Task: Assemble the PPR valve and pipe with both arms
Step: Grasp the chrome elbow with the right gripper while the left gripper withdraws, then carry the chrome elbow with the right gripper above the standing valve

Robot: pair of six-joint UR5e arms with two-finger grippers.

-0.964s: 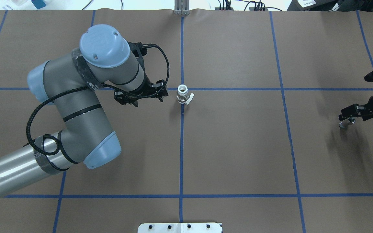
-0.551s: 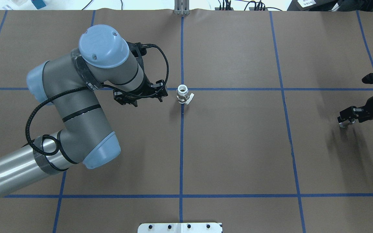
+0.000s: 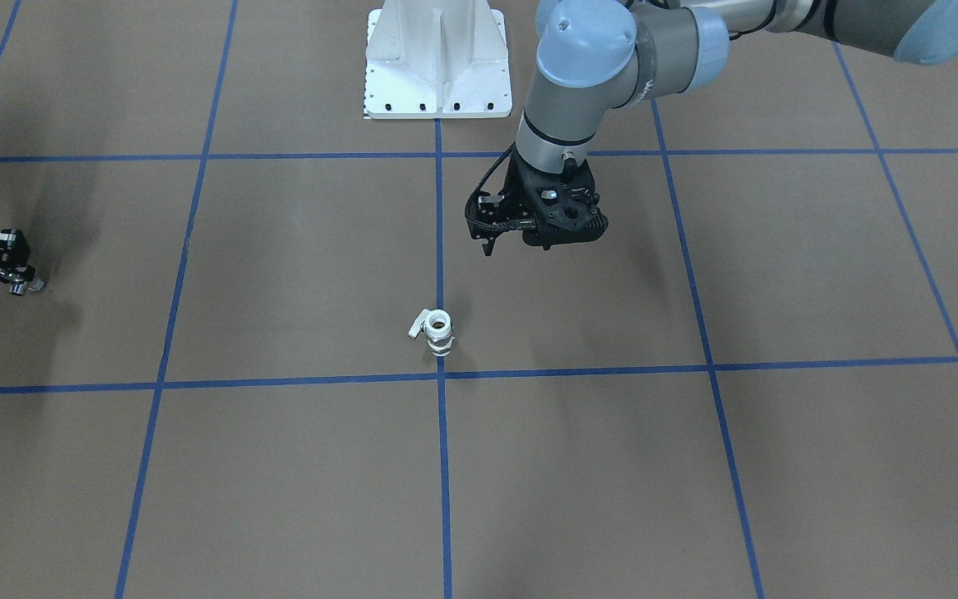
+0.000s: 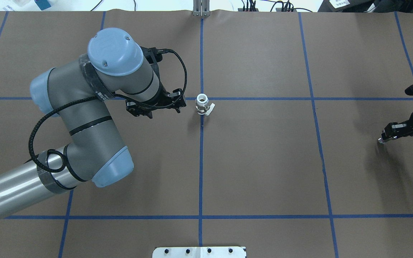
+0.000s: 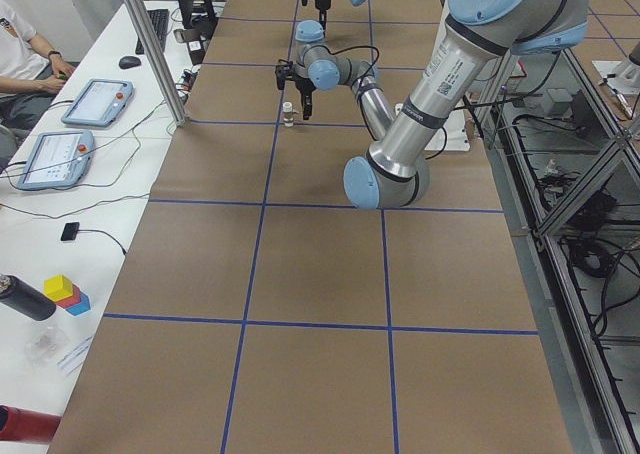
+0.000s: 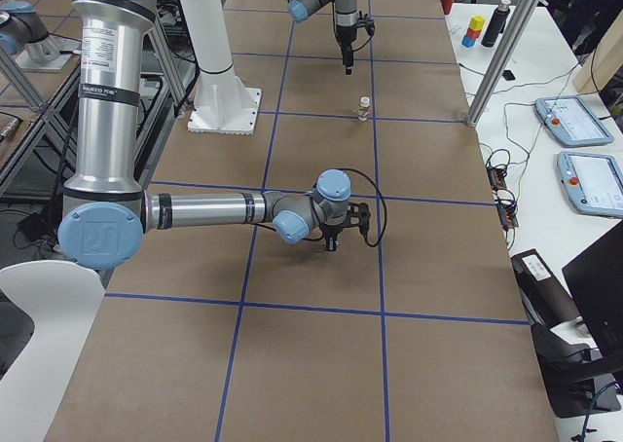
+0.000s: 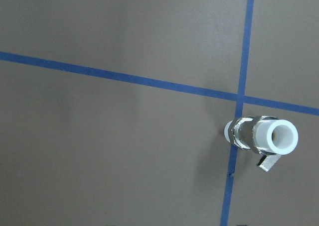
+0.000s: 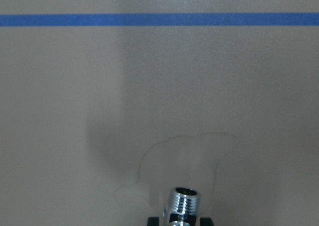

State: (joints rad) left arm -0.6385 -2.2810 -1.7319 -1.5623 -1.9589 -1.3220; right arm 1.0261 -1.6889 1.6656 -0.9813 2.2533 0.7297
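The PPR valve stands upright on the crossing of two blue tape lines at mid-table, white ringed end up and its small lever to one side; it also shows as the valve and the valve. My left gripper hangs open just left of it, a short gap away and not touching. At the far right edge my right gripper is shut on the pipe, a small chrome threaded fitting held slightly above the paper. From the front the pipe pokes out of the right gripper.
Brown paper with a blue tape grid covers the table. The white robot base plate sits at the robot's edge. Beyond the far edge are tablets, a metal post, cables and a seated person.
My right gripper has just closed on the pipe, the wrist turning a little. The left arm and the valve have stayed put.
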